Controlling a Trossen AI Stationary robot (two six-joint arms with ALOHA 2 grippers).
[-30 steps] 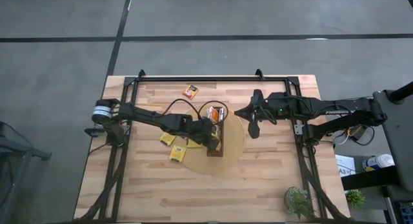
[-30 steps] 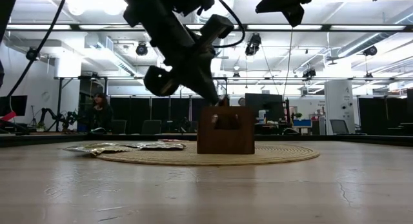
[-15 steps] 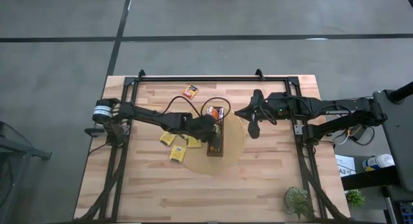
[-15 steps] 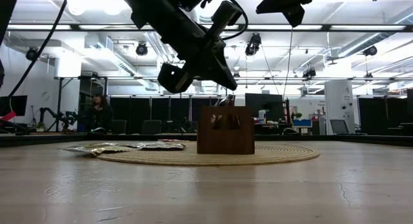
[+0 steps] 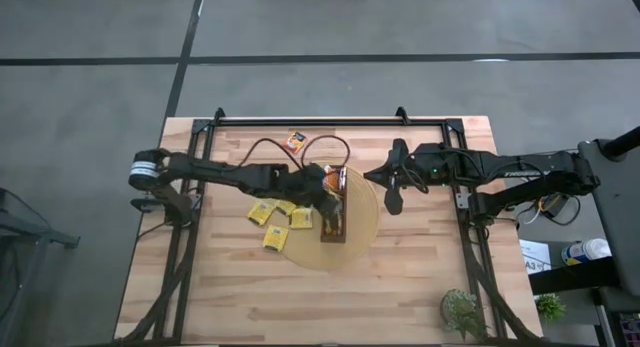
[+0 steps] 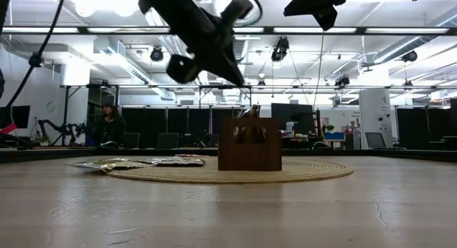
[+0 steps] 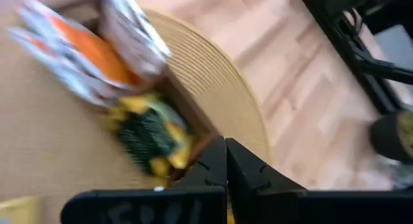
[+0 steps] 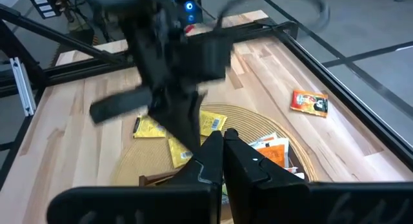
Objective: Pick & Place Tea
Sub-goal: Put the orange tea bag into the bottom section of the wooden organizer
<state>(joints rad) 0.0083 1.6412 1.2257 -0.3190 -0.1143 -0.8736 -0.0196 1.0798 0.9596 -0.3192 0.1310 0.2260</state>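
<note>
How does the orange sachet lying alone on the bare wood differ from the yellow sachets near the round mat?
The orange sachet lies alone near the table's far edge; the yellow sachets cluster together beside the round mat, some overlapping its edge. One is orange, the others yellow. All lie flat, outside the tray.

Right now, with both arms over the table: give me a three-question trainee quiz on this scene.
1. True or false: the left gripper holds a tea sachet.
2. Multiple choice: the long dark-brown wooden tray rests on A) bare wood, B) the round tan woven mat, C) the floor.
3. Where does the lone orange paper sachet lie relative to the mat?

Key
1. False: its fingers are shut with nothing between them, above the tray.
2. B.
3. Off the mat, on the light wooden table, toward the far edge. The right gripper waits nearby, shut.
</note>
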